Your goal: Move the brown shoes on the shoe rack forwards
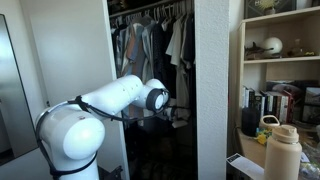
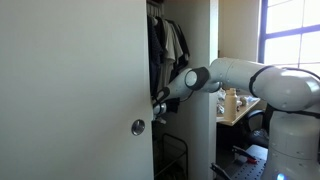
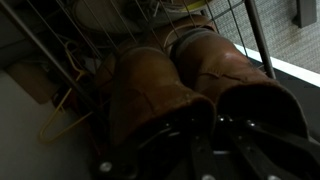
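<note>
**Fingers (image 3: pixel 245 140) at the shoes, grip unreadable**

Both fingers sit in deep shadow at the bottom of the wrist view. They stand nearly closed, but we cannot tell whether they have hold of anything. We see the gripper (image 3: pixel 218 142) right up against the near ends of the brown shoes (image 3: pixel 185 85), maybe touching; too dark to call.

Key relation: the pair lies straight ahead of the fingers, side by side. Their long axes run away from the camera, up-frame and slightly left. They rest on the wire shoe rack (image 3: pixel 240 30), whose bars show behind and beside them. A wire hanger (image 3: pixel 58 112) lies to their left.

In both exterior views the arm (image 1: pixel 115 97) reaches into the closet below the hanging clothes (image 1: pixel 150 45); the shoes are hidden there.

Our read: forwards means a move up-frame and to the right, toward the closet opening.

Writing: none legible. We see no brand on the shoes, and the bottle (image 1: pixel 283 150) shows no readable label.
</note>
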Controlling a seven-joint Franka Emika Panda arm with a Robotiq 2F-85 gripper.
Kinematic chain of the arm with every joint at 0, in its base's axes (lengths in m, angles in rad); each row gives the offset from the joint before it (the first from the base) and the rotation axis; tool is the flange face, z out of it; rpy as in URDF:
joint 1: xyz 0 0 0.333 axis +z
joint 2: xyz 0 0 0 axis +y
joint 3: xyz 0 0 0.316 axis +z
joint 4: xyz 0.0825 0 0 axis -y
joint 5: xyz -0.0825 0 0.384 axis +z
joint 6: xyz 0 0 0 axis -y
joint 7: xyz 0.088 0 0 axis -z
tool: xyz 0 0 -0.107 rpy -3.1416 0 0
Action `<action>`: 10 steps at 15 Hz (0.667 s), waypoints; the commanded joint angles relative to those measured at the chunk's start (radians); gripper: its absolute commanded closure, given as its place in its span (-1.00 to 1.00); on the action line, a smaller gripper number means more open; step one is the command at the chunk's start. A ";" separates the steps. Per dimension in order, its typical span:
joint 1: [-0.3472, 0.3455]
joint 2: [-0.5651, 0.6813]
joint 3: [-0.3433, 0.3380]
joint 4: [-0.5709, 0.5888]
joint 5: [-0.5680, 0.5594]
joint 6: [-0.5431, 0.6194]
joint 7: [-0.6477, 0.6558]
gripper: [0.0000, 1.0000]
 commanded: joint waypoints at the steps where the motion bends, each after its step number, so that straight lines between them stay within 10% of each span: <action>1: -0.040 -0.170 0.029 -0.239 0.025 0.142 0.018 0.93; 10: -0.107 -0.344 0.065 -0.562 0.080 0.405 0.016 0.93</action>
